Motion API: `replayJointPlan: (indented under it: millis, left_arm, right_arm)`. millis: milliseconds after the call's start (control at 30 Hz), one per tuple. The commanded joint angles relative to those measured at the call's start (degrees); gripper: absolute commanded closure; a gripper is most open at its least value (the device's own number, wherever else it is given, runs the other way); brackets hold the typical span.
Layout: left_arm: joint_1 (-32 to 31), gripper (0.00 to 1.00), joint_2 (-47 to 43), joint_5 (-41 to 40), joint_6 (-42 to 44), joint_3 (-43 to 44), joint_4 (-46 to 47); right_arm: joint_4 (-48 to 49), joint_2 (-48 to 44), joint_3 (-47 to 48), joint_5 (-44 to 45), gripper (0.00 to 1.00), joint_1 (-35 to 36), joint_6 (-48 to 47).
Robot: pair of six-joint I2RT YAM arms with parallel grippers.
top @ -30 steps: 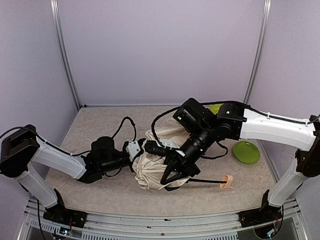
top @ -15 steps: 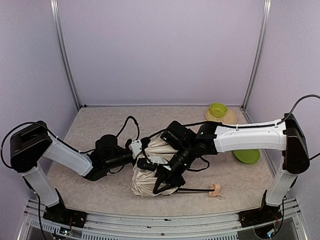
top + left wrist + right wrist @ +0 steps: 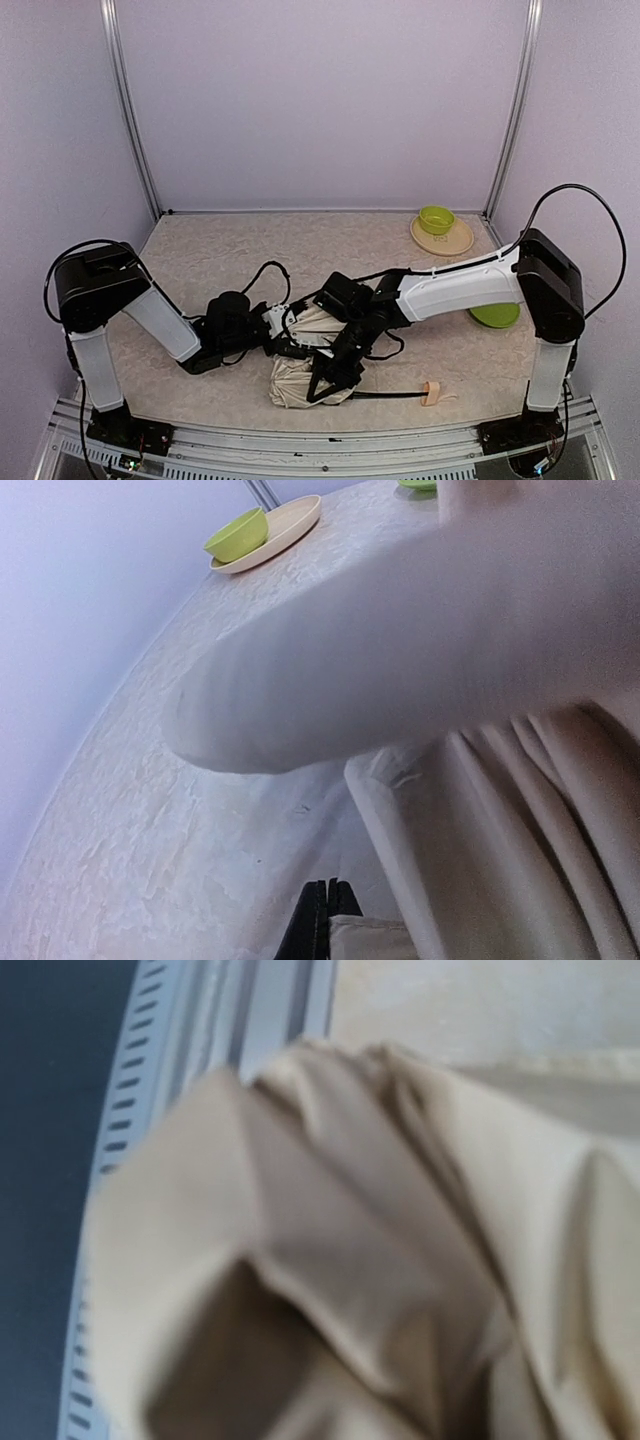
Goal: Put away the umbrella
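Vs 1 s ago both arms have pulled in toward the near edge and the umbrella [image 3: 293, 380] came w/ them: the cream bundle now lies front-centre on the counter [image 3: 200, 260], shaft running right to the handle [image 3: 432, 392]. The left end effector [image 3: 287, 347] is fully closed beside the fabric, hold unclear; the right end effector [image 3: 328, 383] sits in the folds, opening can't be told. Back right, the bowl [image 3: 436, 218] on its cream plate [image 3: 447, 238] is now uncovered; the green plate [image 3: 497, 316] is half behind the right arm.

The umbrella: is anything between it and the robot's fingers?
Nothing visible. The left fingers and the right fingers are both right at the cream fabric of the umbrella; the green bowl stands far off, back right.
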Motion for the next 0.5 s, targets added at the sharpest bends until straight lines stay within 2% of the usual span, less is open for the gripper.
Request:
replayJointPlan:
  millis: [0,100,200,300,400,467]
  left_arm:
    - [0.6,0.96,1.2,-9.6,2.9,4.4,12.1]
    - [0.6,0.87,4.4,-15.2,6.6,5.4,15.9]
    - [0.8,0.85,8.8,-21.6,11.3,7.0,22.9]
    - [1.4,0.82,11.8,-25.7,14.0,8.9,26.0]
    - [2.4,0.66,11.2,-29.4,12.8,10.1,24.7]
    - [3.8,0.36,8.9,-33.2,9.9,10.2,24.5]
  right_arm:
    - [-3.1,3.7,-1.7,-2.3,0.96,0.8,3.7]
    - [-4.3,5.9,-1.2,-1.2,0.97,0.8,4.0]
    - [-4.1,7.4,-1.3,-2.7,0.97,0.8,4.7]
    - [-3.2,7.1,-2.3,-1.7,0.97,0.8,6.1]
    - [-3.5,7.8,-2.4,-1.5,0.97,0.7,6.7]
    - [-3.9,8.4,-2.4,-2.3,0.97,0.5,6.7]
